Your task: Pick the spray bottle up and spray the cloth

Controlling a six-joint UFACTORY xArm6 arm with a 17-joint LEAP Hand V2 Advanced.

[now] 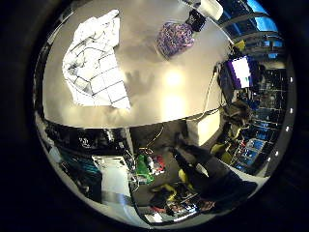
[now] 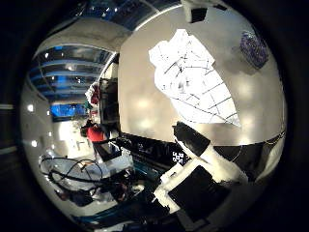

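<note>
A white cloth with a dark grid pattern [image 1: 94, 60] lies spread on the grey table [image 1: 169, 95]. The spray bottle [image 1: 178, 38], purple-patterned, stands on the table a short way from the cloth. In the right thumb side palm view the cloth [image 2: 198, 75] lies mid-table and the bottle [image 2: 254, 46] stands at the table's far part. My right hand [image 2: 201, 172] shows as white and black parts at that view's edge, fingers relaxed. It is high above the table, away from cloth and bottle.
Past the table's edge lies room clutter: a lit monitor [image 1: 239, 70], chairs and boxes on the floor [image 1: 183, 174]. A dark shadow [image 1: 145, 79] falls on the bare table between cloth and bottle.
</note>
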